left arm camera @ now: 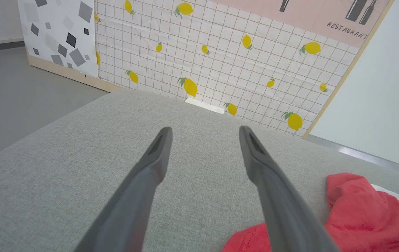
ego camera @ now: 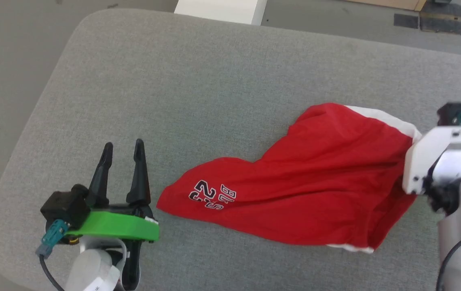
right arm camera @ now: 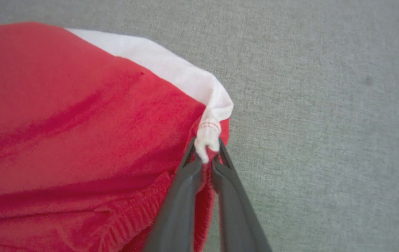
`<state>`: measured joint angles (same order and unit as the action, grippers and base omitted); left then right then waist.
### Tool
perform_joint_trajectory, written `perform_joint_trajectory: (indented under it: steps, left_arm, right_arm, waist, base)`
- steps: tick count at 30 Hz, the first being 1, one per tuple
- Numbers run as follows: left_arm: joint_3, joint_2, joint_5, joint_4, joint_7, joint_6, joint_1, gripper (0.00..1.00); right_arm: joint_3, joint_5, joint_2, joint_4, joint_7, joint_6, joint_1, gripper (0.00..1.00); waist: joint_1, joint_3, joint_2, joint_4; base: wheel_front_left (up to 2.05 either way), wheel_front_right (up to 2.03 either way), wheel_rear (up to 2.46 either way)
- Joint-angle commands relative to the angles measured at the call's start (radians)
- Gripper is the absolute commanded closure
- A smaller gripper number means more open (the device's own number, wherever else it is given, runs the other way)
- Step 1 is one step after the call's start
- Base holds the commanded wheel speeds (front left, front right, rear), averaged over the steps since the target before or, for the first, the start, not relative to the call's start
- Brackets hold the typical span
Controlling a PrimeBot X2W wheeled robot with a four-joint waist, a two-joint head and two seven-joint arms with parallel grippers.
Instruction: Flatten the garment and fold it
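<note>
On the grey desk (ego camera: 214,81): the garment (ego camera: 307,190) lies in a slanted heap across the right half, one leg with the white print (ego camera: 212,195) reaching toward the left tool, the bulkier end bunched up at the right.
Left tool (ego camera: 123,143): fingers spread, pinching nothing, pointing away from the robot, just beside the printed leg's hem and apart from it.
Right tool (right arm camera: 206,144): pressed together on a small nub of cloth at the corner where the white stripe (right arm camera: 171,66) meets the red, close to the ribbed waistband (right arm camera: 133,213).
Stage, as I judge it: flattening barely begun; no fold made.
Risk, slipping: the pinch holds only a little tuft at the fingertips, so a firm pull could draw it free.
Risk, dragging: with nothing pinning the printed leg, a pull to the right would likely slide the whole heap rather than spread it.
Risk, layers: the cloth is doubled over itself near the pinch; I cannot tell how many layers are caught, and catching one alone would twist the shorts.
Risk, edge: the bunched end sits toward the desk's right side, so further pulling that way may carry cloth over it.
</note>
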<state>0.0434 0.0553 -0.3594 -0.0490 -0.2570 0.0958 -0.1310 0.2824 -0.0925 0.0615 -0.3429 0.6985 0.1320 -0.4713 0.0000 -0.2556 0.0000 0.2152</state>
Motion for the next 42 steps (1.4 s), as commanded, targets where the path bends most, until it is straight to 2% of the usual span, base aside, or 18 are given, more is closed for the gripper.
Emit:
perform_joint_trajectory:
  steps: [1,7,12,15,16,18,21,27,32,37,42]
  left_arm:
    - [0.002,-0.005,-0.011,-0.001,-0.005,0.006,-0.023,0.0]
    - [0.027,-0.005,-0.031,-0.001,-0.005,0.01,-0.052,0.0]
    - [0.049,-0.005,-0.048,-0.007,-0.005,0.013,-0.08,0.0]
    - [0.057,-0.005,-0.056,-0.01,-0.005,0.014,-0.087,0.0]
    - [0.058,-0.005,-0.058,-0.013,-0.005,0.013,-0.088,0.0]
    - [0.059,-0.005,-0.059,-0.02,-0.005,0.012,-0.084,0.0]
    - [0.064,-0.005,-0.056,-0.034,-0.005,0.012,-0.077,0.0]
    - [0.069,-0.005,-0.043,-0.059,-0.005,0.013,-0.054,0.0]
    - [0.074,-0.005,-0.031,-0.077,-0.005,0.013,-0.026,0.0]
    - [0.081,-0.005,-0.028,-0.091,-0.005,0.011,-0.004,0.0]
    - [0.096,-0.005,-0.031,-0.109,-0.005,0.008,0.009,0.0]
  right_arm:
    - [0.001,0.002,0.023,0.001,-0.004,-0.001,-0.035,1.0]
    - [0.039,-0.005,0.09,-0.023,-0.015,-0.001,-0.187,1.0]
    - [0.093,-0.054,0.145,-0.061,-0.03,-0.001,-0.295,1.0]
    - [0.119,-0.09,0.152,-0.074,-0.054,-0.001,-0.325,0.97]
    - [0.126,-0.101,0.148,-0.081,-0.049,-0.001,-0.326,0.0]
    - [0.137,-0.103,0.138,-0.085,-0.049,-0.001,-0.326,0.0]
    - [0.134,-0.075,0.122,-0.068,-0.112,-0.001,-0.313,0.0]
    - [0.071,0.056,0.077,0.006,-0.265,-0.001,-0.231,0.0]
    - [0.007,0.185,0.048,0.109,-0.378,-0.001,-0.088,0.0]
    - [0.03,0.276,0.01,0.202,-0.434,-0.001,0.07,0.0]
    - [0.06,0.333,-0.009,0.264,-0.446,-0.001,0.248,0.0]
  waist:
    - [0.0,-0.013,0.0,0.006]
    - [0.0,-0.062,0.0,0.027]
    - [0.0,-0.098,0.0,0.059]
    - [0.0,-0.105,0.0,0.068]
    - [0.0,-0.102,0.0,0.069]
    - [0.0,-0.092,0.0,0.065]
    - [0.0,-0.06,0.0,0.051]
    - [0.0,0.029,0.0,0.006]
    - [0.0,0.101,0.0,-0.039]
    - [0.0,0.148,0.0,-0.075]
    - [0.0,0.177,0.0,-0.098]
  base:
    - [0.0,0.0,0.0]
    - [0.0,0.0,0.0]
    - [0.0,0.0,0.0]
    - [0.0,0.0,0.0]
    - [0.0,0.0,0.0]
    - [0.0,0.0,0.0]
    - [0.0,0.0,0.0]
    - [0.0,0.0,0.0]
    - [0.0,0.0,0.0]
    - [0.0,0.0,0.0]
    - [0.0,0.0,0.0]
